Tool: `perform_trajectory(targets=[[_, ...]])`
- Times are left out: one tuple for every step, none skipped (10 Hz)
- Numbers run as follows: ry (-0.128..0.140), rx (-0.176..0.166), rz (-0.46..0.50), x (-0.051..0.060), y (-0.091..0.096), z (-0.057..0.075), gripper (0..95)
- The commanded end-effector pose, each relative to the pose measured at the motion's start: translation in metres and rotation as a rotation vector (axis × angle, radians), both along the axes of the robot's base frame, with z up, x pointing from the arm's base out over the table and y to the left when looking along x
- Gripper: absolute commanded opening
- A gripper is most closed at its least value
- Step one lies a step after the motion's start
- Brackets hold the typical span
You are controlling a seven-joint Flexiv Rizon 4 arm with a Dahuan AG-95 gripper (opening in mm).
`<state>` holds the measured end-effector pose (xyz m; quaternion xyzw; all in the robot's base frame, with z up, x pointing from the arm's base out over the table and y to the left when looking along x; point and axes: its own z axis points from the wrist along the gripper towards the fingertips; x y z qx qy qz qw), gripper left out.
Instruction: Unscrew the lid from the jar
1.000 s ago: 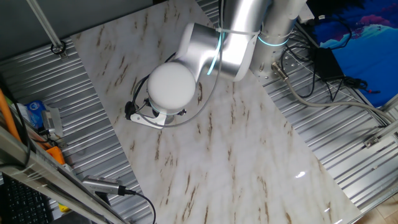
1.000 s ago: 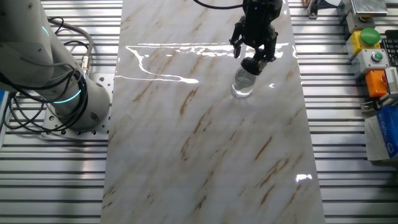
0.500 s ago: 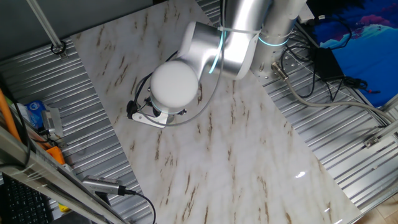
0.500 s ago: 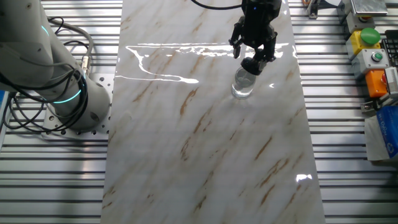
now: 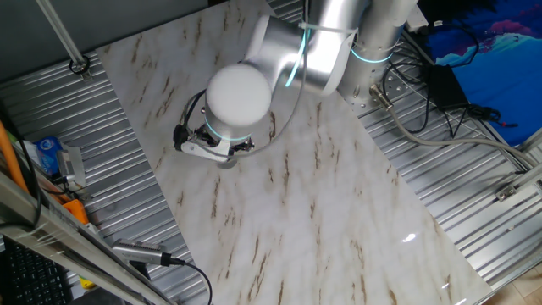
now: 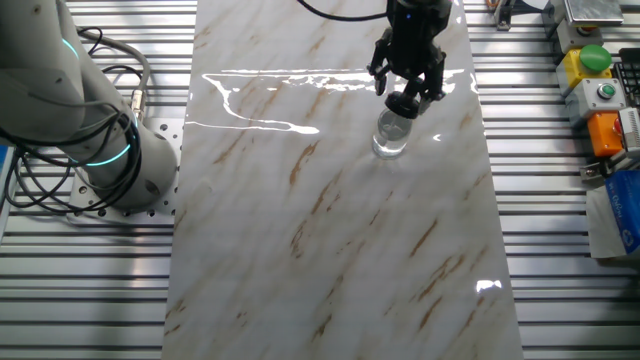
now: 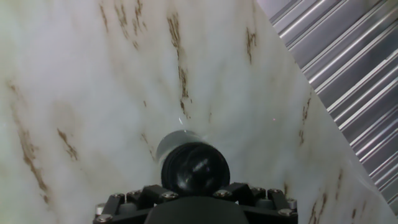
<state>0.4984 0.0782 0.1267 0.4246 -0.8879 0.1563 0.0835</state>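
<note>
In the other fixed view the clear jar point(image 6: 390, 140) stands upright on the marble board point(image 6: 330, 230), near its far right part. The black lid point(image 6: 402, 104) sits at the jar's top, between the black fingers of my gripper point(image 6: 404, 98), which comes down from above and is open. In the hand view the glossy round lid point(image 7: 195, 168) fills the space just ahead of my gripper point(image 7: 196, 188), and the jar's clear wall point(image 7: 173, 140) shows behind it. In the one fixed view the arm's white wrist joint point(image 5: 239, 95) hides jar and lid.
Ribbed metal tabletop point(image 6: 560, 250) surrounds the board; its edge is close on the right in the hand view point(image 7: 311, 93). A box with a green button point(image 6: 595, 60) and an orange box point(image 6: 606, 132) stand at the right. The robot base point(image 6: 110, 150) with cables is at the left.
The wrist and hand have shifted slightly, up in the one fixed view's image, and the gripper sits a little higher over the jar with the lid still on it.
</note>
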Motion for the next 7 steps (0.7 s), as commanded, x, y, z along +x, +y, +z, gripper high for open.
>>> perform_trajectory(targets=[[0.008,0.020,0.011,0.000,0.000,0.004,95.0],[0.012,0.042,0.019,-0.003,-0.002,0.010,95.0],[0.016,0.050,0.026,-0.004,-0.003,0.014,95.0],[0.022,0.067,0.043,-0.008,-0.006,0.022,95.0],[0.027,0.092,0.057,-0.011,-0.011,0.030,95.0],[0.038,0.119,0.075,-0.013,-0.021,0.040,95.0],[0.049,0.129,0.099,-0.014,-0.029,0.050,95.0]])
